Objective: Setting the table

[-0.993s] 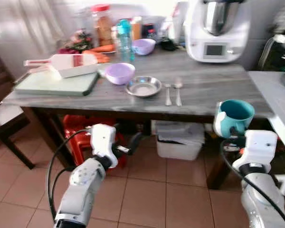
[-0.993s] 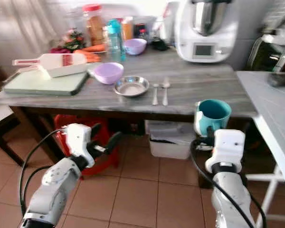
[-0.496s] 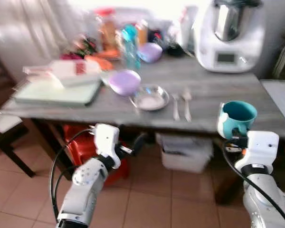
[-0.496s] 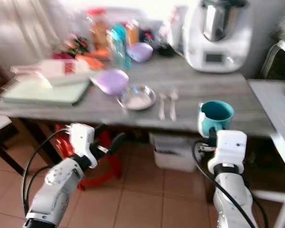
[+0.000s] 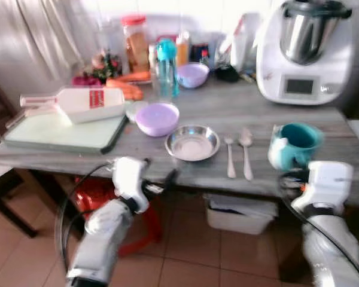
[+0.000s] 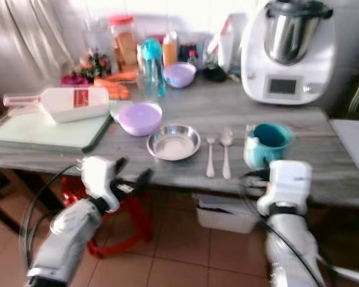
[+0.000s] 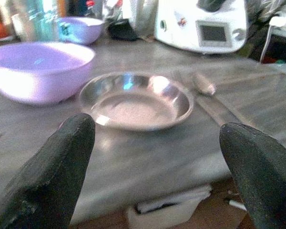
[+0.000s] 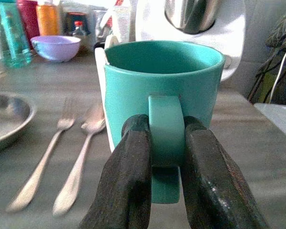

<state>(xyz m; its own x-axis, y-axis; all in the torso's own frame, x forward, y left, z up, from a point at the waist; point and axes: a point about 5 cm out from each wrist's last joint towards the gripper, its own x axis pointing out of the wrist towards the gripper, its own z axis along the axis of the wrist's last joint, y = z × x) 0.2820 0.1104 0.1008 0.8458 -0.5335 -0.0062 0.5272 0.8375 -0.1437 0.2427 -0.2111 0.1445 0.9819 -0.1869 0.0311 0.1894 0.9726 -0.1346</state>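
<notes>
Right hand (image 8: pixel 164 164) gripping teal mug (image 8: pixel 162 90), fork (image 6: pixel 210 156), spoon (image 6: pixel 226 153) beside

A home kitchen. The grey wood-grain surface (image 5: pixel 275 113) carries a white food processor (image 5: pixel 304 54), a cutting board (image 5: pixel 60 133), lilac bowls (image 5: pixel 157 118), bottles and jars (image 5: pixel 134 42), carrots (image 5: pixel 128 89). Terracotta floor tiles (image 5: pixel 191 263) lie below, a curtain (image 5: pixel 42 42) behind.

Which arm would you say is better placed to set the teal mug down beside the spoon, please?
The right. Its tool is already shut on the teal mug by the handle, just to the right of the spoon. The left tool is open and empty, facing the metal dish, farther from that spot.
</notes>
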